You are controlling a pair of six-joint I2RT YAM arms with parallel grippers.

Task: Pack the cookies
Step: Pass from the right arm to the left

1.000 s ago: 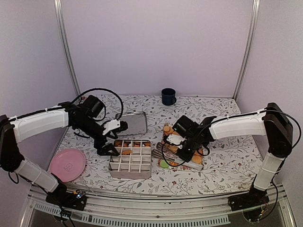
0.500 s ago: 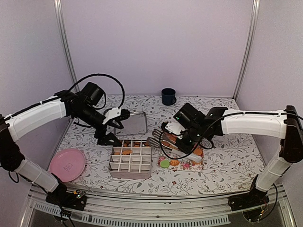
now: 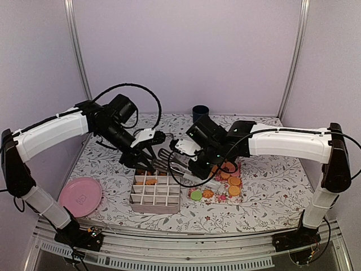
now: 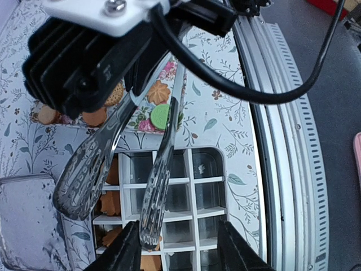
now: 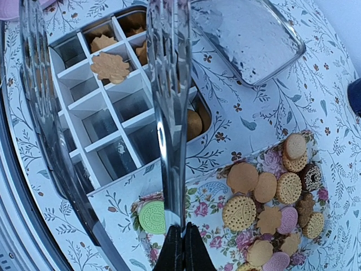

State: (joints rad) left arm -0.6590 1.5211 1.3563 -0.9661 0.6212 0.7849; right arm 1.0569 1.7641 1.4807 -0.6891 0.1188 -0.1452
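The cookies (image 3: 232, 182) lie on a floral tray (image 3: 224, 199): mostly tan (image 5: 282, 186), some pink, one green (image 5: 152, 217) (image 4: 159, 116). A few more sit in the back cells of the divided box (image 3: 155, 197) (image 5: 113, 138) (image 4: 192, 200). My right gripper (image 3: 198, 167) (image 5: 183, 234) is shut on one arm of the metal tongs (image 3: 169, 160) (image 5: 169, 96). The tong blades (image 4: 158, 180) hang over the box with nothing between them. My left gripper (image 3: 149, 150) (image 4: 179, 237) stands open around one blade's tip, close to its left finger.
A metal lid (image 5: 248, 34) (image 4: 28, 220) lies behind the box. A pink plate (image 3: 80, 196) sits at the front left and a dark blue mug (image 3: 199, 112) at the back, partly behind my right arm. Cables loop over both arms.
My right arm has carried the tongs from the cookie tray leftward over the box. My left arm has swung right to meet the tong tips, and its jaws have narrowed.
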